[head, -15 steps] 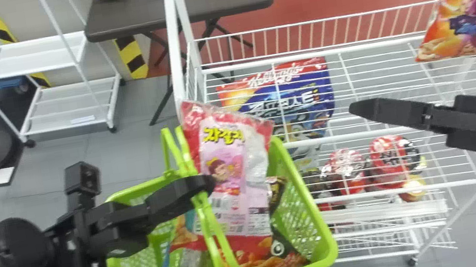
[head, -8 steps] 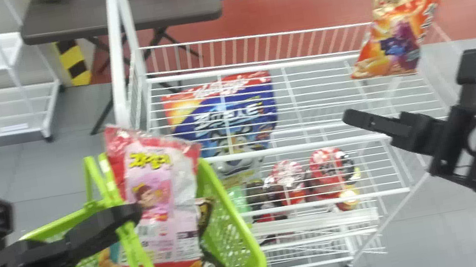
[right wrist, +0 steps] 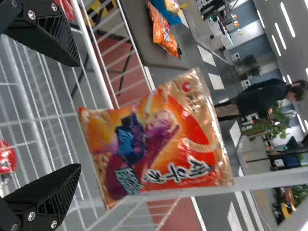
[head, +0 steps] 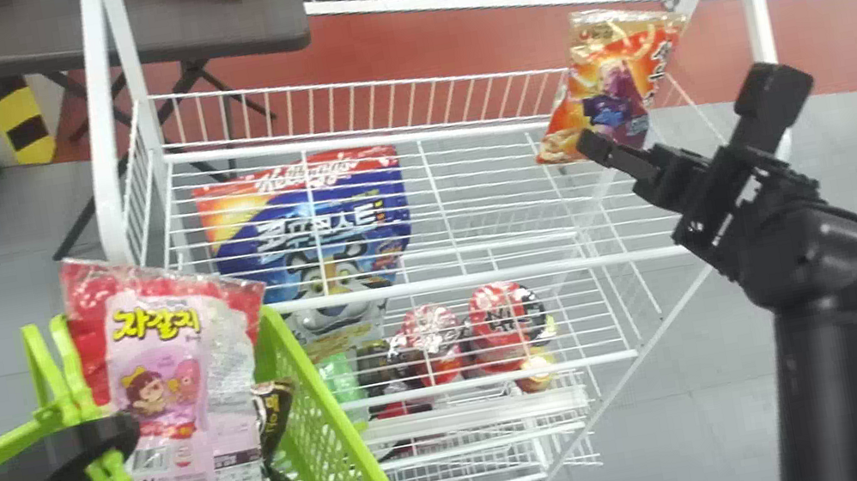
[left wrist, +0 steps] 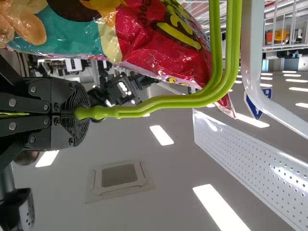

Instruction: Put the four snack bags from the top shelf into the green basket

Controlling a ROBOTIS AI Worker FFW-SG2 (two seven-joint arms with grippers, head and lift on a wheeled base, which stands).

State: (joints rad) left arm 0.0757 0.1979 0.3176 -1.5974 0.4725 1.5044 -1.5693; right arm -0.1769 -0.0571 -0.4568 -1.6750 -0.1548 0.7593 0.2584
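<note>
Since the earlier head view, our right tool [right wrist: 79,116] is swinging nearer the orange bag [right wrist: 159,139]. Beneath our left tool [left wrist: 82,113], which is clenching two handles [left wrist: 159,102], one green basket [head: 329,405] is holding at least three bags [head: 159,346]. Just beyond the right tool's released, parted fingers, one orange bag is leaning on the top shelf [head: 478,277]. We should be centring the fingers around its body before closing gently, keeping the foil from slipping.
</note>
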